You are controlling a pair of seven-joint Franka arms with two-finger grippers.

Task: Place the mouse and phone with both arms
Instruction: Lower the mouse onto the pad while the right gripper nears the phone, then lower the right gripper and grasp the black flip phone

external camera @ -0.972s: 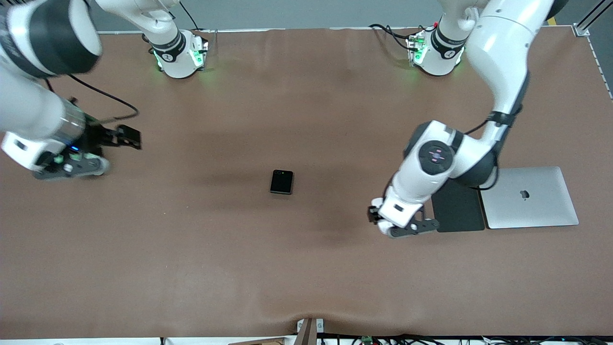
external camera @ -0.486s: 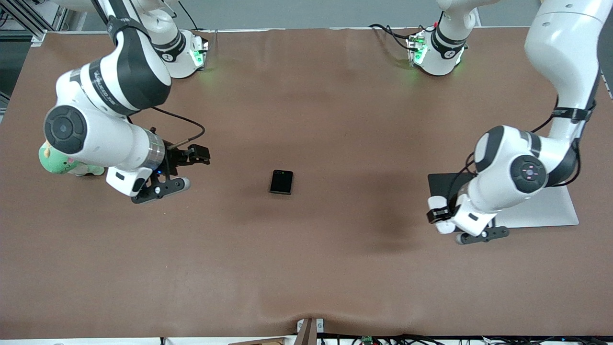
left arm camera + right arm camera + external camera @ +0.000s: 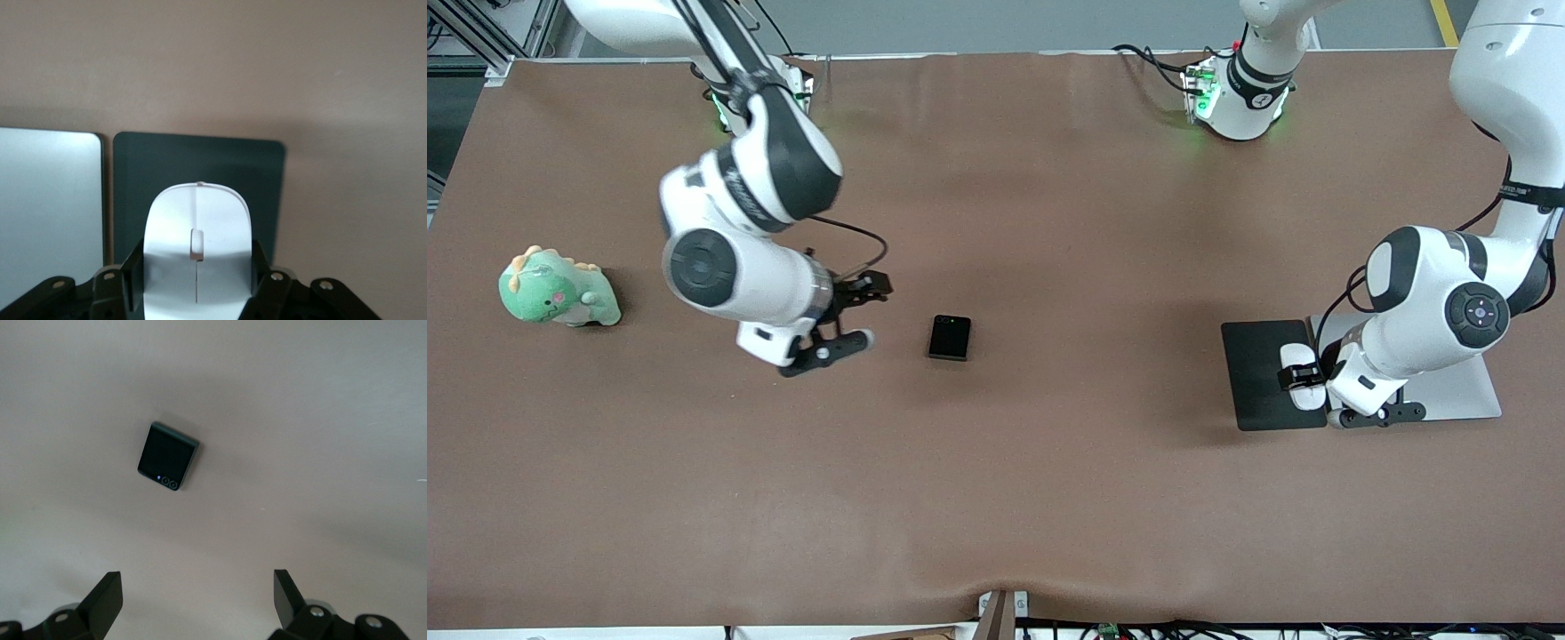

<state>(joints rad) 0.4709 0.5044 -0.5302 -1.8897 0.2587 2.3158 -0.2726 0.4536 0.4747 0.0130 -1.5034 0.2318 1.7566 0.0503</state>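
Right gripper (image 3: 852,313), jaws wide and empty, hangs over bare table beside the phone (image 3: 950,338), whose two lenses the right wrist view resolves. Left gripper (image 3: 1303,377) clamps the mouse (image 3: 1297,366) over the dark pad (image 3: 1258,373); laptop (image 3: 47,213) alongside

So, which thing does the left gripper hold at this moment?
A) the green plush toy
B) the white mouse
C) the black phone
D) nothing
B: the left gripper is shut on the white mouse, held over the dark pad beside the laptop.
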